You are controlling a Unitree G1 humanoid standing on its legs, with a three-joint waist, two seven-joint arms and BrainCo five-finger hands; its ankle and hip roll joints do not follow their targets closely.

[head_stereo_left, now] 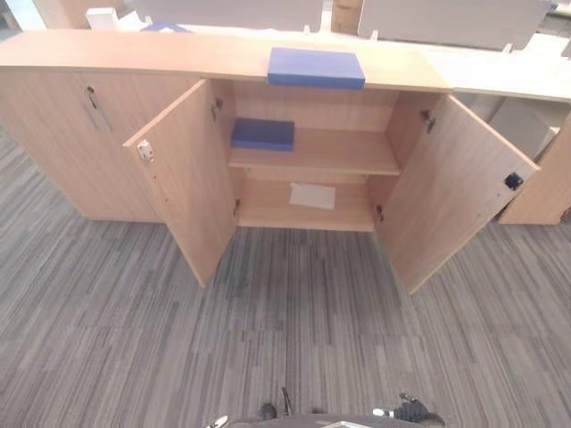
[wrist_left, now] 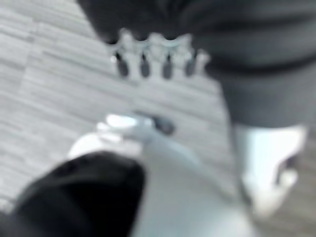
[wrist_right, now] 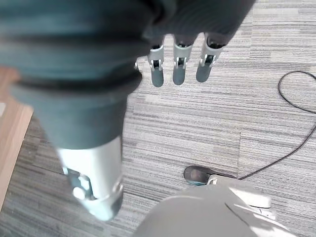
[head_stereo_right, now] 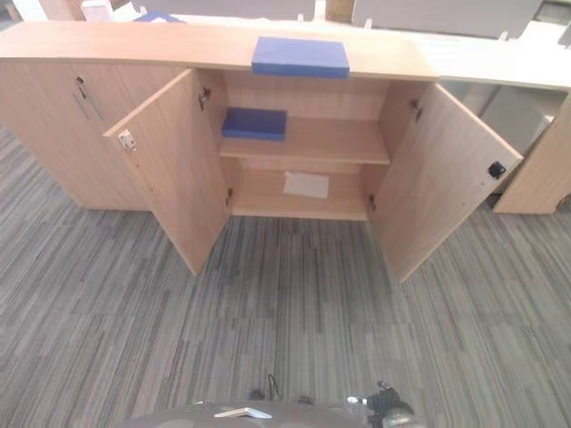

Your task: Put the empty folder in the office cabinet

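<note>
A blue folder (head_stereo_left: pixel 316 67) lies flat on top of the light wooden office cabinet (head_stereo_left: pixel 178 53), above its open middle section. A second blue folder (head_stereo_left: pixel 263 134) rests on the left of the upper shelf (head_stereo_left: pixel 343 153). A white sheet (head_stereo_left: pixel 312 195) lies on the lower shelf. Both doors stand wide open, the left door (head_stereo_left: pixel 183 178) and the right door (head_stereo_left: pixel 455 192). My left hand (wrist_left: pixel 144 63) hangs low over the carpet with relaxed fingers and holds nothing. My right hand (wrist_right: pixel 178 66) hangs the same way, fingers straight and empty. Both are well short of the cabinet.
Grey striped carpet (head_stereo_left: pixel 294 330) stretches between me and the cabinet. The two open doors jut out toward me on either side of the opening. A closed door with a key (head_stereo_left: pixel 92 96) is at the left. A wooden panel (head_stereo_left: pixel 544 192) stands at the right, with white desks behind.
</note>
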